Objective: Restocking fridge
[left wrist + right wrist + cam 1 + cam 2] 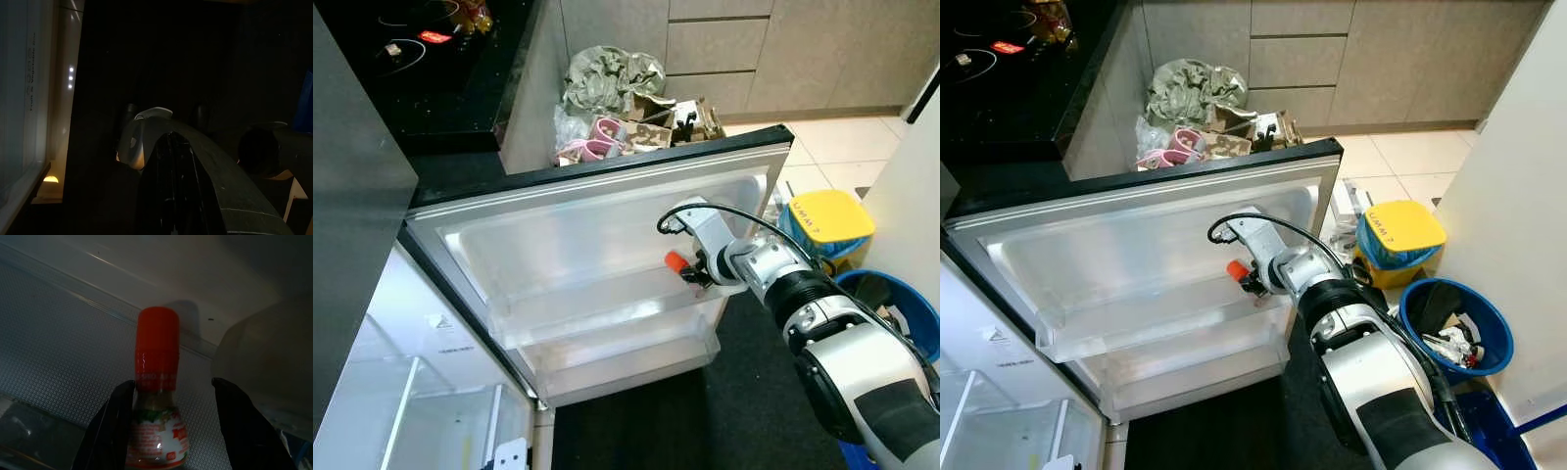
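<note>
The right gripper (697, 274) reaches into the open fridge door (607, 211), at about 3 o'clock of the upper door shelf (597, 311), its open fingers around a small bottle with an orange cap (156, 401). In the right wrist view its jaws stand spread to either side of the bottle: one finger (113, 423) lies against the glass at the shoulder, the other stands apart, so the grip looks open; I cannot tell whether the bottle's base rests on the shelf. The bottle is probably glass: light, stiff, smooth, breakable if it tips. Best held on the labelled body below the neck, not on the cap. The left gripper (168, 196) hangs idle in the dark; whether its jaws are apart cannot be told.
</note>
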Robot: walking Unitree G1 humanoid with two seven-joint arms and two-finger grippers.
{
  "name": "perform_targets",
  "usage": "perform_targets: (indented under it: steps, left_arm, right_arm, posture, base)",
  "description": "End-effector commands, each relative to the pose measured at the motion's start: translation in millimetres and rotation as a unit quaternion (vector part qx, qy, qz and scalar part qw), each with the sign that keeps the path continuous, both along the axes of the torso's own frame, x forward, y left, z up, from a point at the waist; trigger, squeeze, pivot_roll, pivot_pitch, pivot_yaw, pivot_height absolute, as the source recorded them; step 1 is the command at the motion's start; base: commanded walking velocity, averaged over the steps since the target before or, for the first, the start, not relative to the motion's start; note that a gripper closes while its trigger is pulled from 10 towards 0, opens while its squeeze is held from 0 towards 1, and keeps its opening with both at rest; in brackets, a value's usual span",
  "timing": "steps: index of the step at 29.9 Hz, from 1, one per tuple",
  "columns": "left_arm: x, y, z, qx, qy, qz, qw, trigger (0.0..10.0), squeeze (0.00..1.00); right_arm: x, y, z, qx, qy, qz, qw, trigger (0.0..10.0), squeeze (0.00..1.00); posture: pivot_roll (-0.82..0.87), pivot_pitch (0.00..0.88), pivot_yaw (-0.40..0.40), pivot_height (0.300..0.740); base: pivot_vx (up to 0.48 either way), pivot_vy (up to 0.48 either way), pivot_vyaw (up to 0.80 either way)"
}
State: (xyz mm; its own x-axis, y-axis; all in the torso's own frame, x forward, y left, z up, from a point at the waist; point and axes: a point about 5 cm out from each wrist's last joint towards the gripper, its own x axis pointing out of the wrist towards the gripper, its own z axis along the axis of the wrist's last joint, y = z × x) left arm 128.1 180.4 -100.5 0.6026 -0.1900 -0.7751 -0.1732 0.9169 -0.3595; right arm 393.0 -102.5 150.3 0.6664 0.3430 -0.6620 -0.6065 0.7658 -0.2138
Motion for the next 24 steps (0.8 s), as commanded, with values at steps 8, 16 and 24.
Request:
perform_targets:
  steps: [8, 16, 24]
  left_arm:
    - [-10.6, -7.5, -4.4, -0.009, 0.02, -0.002, 1.0, 10.0, 0.0]
    - [-12.9, -6.6, -5.0, -0.009, 0.023, 0.0, 1.0, 10.0, 0.0]
    - [-13.7, -6.5, -5.3, -0.009, 0.024, 0.001, 1.0, 10.0, 0.0]
  right_arm:
    - [-8.1, 1.5, -20.0, 0.042, 0.038, -0.023, 0.998, 10.0, 0.0]
    - [-10.0, -1.9, -26.8, 0.035, 0.039, -0.034, 0.998, 0.5, 0.0]
    - [-10.1, -7.3, -28.4, 0.008, 0.036, -0.024, 0.999, 0.0, 0.0]
  posture:
    - [-0.04, 0.147, -0.032, 0.74]
    - [-0.04, 0.147, -0.032, 0.74]
    - [-0.04, 0.152, -0.032, 0.74]
  base:
    - [0.0, 0.0, 0.0]
    - [0.0, 0.0, 0.0]
    - [0.0, 0.0, 0.0]
